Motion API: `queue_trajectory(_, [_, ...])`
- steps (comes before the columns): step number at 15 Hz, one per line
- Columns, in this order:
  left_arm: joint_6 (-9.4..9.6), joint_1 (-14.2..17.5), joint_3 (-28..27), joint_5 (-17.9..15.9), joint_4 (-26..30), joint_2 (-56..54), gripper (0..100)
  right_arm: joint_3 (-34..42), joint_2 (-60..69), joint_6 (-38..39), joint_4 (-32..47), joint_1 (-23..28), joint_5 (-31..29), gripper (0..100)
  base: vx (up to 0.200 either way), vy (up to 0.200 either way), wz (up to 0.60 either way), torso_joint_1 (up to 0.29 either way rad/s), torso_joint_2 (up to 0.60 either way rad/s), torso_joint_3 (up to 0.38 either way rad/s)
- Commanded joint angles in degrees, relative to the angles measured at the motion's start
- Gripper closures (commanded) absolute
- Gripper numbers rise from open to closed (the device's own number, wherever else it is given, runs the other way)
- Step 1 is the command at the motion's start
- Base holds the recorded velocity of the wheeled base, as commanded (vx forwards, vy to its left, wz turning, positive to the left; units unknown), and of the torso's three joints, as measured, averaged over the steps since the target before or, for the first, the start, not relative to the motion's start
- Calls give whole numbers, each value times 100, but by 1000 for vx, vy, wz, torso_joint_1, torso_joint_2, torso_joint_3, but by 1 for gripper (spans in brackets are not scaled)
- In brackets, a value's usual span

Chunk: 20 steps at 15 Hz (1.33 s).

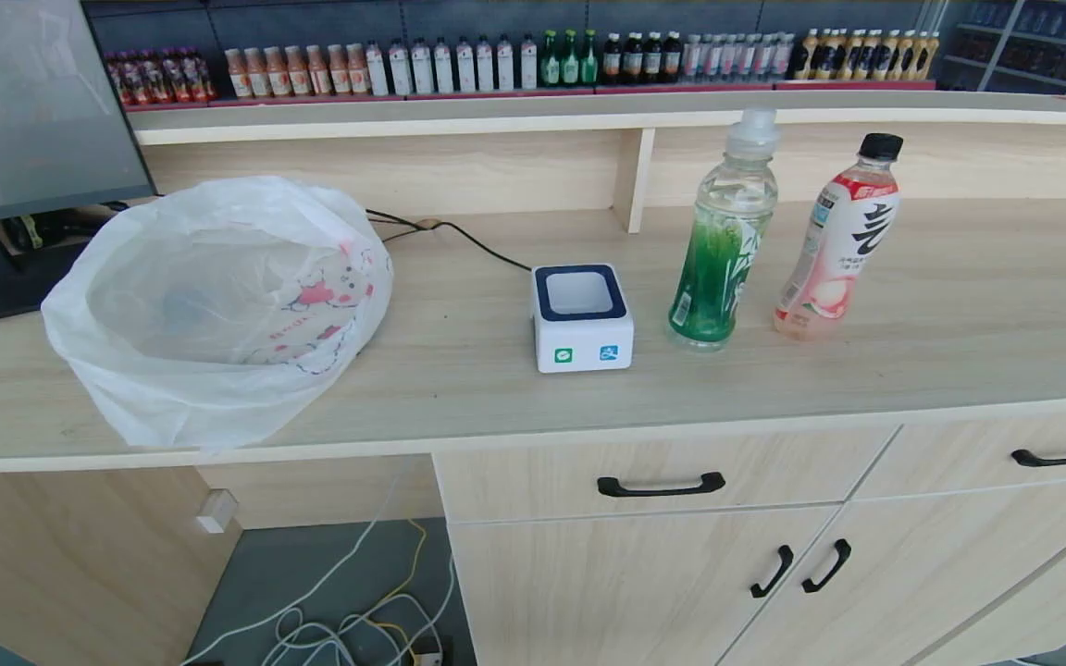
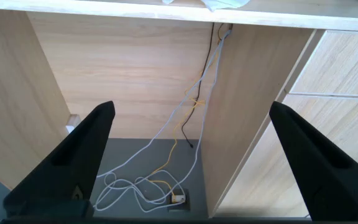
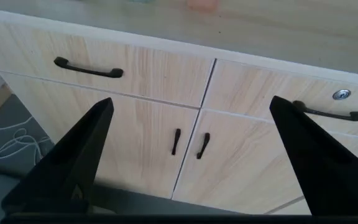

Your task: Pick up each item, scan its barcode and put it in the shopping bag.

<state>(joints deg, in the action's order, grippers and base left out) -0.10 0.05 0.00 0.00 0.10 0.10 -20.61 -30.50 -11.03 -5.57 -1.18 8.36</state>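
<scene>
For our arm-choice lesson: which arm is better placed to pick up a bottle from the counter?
Right, probably. The green bottle and pink bottle stand right of the scanner; the right gripper faces the drawers below them, the left gripper the gap under the shopping bag.

Open gap between shopping bag (image 1: 218, 305) and scanner (image 1: 581, 317) — green bottle (image 1: 723, 250), pink bottle (image 1: 836, 242) close together, ledge (image 1: 496, 116) behind
</scene>
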Motion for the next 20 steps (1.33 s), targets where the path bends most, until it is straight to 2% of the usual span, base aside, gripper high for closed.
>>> queue_trajectory(1, [-8, 4, 0, 0, -1, -1, 0, -681, -1010, -162, -164, -49, 7, 0, 0, 0, 0, 0, 0, 0])
queue_trajectory(5, [-8, 4, 0, 0, -1, -1, 0, -1788, -2012, -241, -208, -172, -1, 0, 0, 0, 0, 0, 0, 0])
queue_trajectory(6, [1, 4, 0, 0, -1, -1, 0, -2324, -2461, -198, -234, -181, -1, 0, 0, 0, 0, 0, 0, 0])
queue_trajectory(7, [-8, 4, 0, 0, -1, -1, 0, -2588, -2795, -180, -462, -216, -10, 0, 0, 0, 0, 0, 0, 0])
queue_trajectory(10, [1, 4, 0, 0, -1, -1, 0, -2606, -3507, -180, -2115, -708, -116, 0, 0, 0, 0, 0, 0, 0])
queue_trajectory(11, [-8, 4, 0, 0, -1, -1, 0, -2720, -3937, -198, -3011, -1279, -678, 0, 0, 0, 0, 0, 0, 0])
queue_trajectory(12, [1, 4, 0, 0, -1, -1, 0, -2817, -4166, -162, -3301, -1947, -1337, 0, 0, 0, 0, 0, 0, 0])
queue_trajectory(13, [-8, 4, 0, 0, -1, -1, 0, -2817, -4280, -31, -3407, -2299, -1759, 0, 0, 0, 0, 0, 0, 0])
queue_trajectory(15, [1, 4, 0, 0, -1, -1, 0, -2597, -4447, 277, -3583, -2439, -1961, 0, 0, 0, 0, 0, 0, 0])
queue_trajectory(17, [-8, -5, 0, 0, -1, -1, 0, -2105, -4552, 365, -4119, -2413, -1970, 0, 0, 0, 0, 0, 0, 0])
queue_trajectory(20, [1, 4, 0, 0, -1, -1, 0, -1982, -4632, 356, -4180, -2422, -1970, 0, 0, 0, 0, 0, 0, 0])
